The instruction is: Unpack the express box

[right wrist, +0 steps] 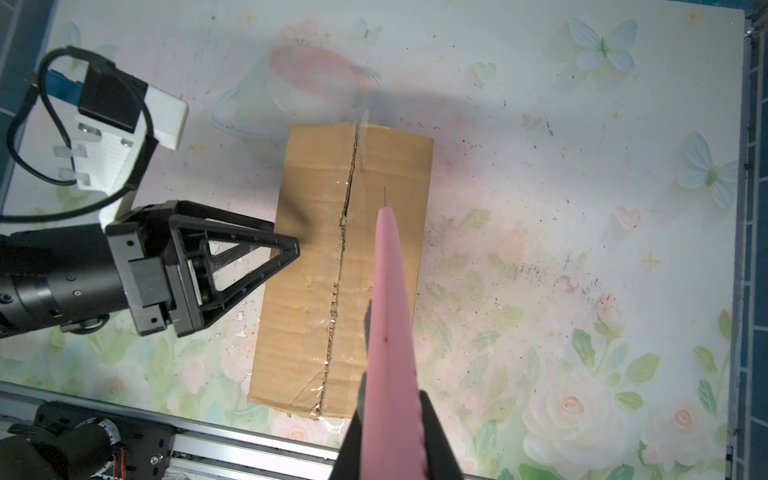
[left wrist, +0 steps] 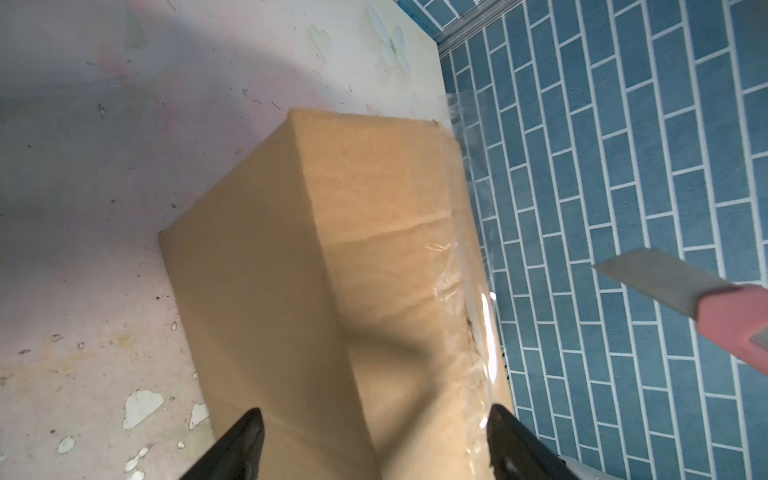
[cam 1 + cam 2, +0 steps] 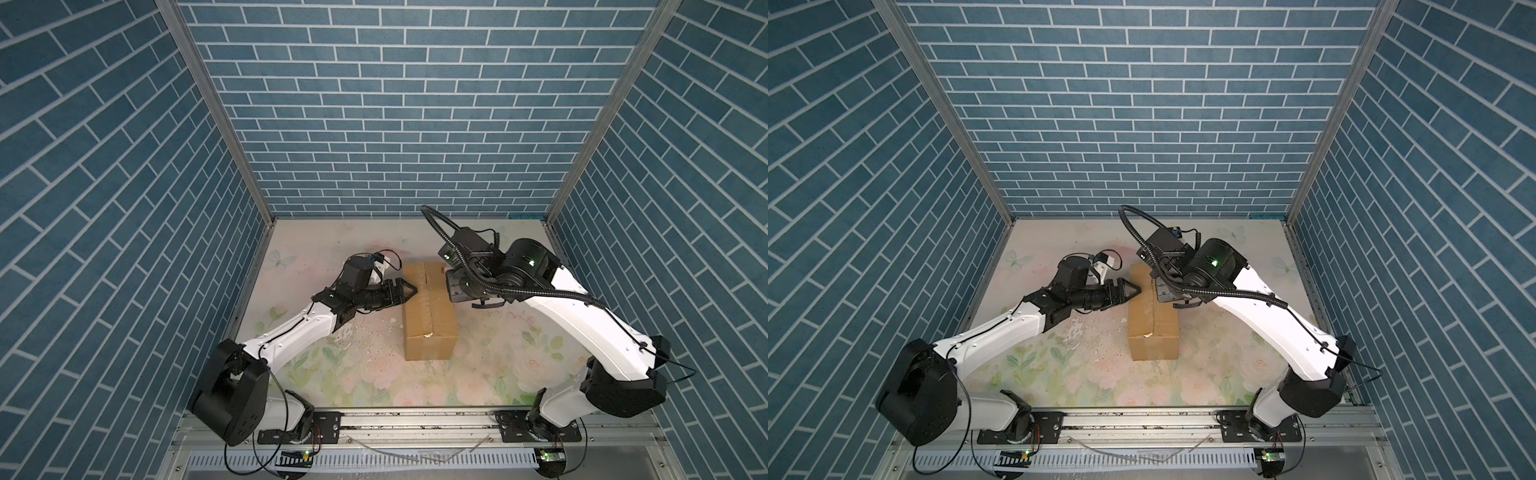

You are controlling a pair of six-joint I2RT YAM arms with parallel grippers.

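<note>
Flowered table (image 3: 357, 374), blue brick walls (image 3: 395, 124) — the express box (image 3: 430, 316) lies in the middle, flaps closed.
The left gripper (image 3: 409, 290) stands wide open at its left edge; the right gripper (image 1: 392, 415) clenches a pink knife (image 1: 388, 291) above the top.

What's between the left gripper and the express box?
Nothing. In the left wrist view the left gripper, jaws open, straddles the long top edge of the express box.
</note>
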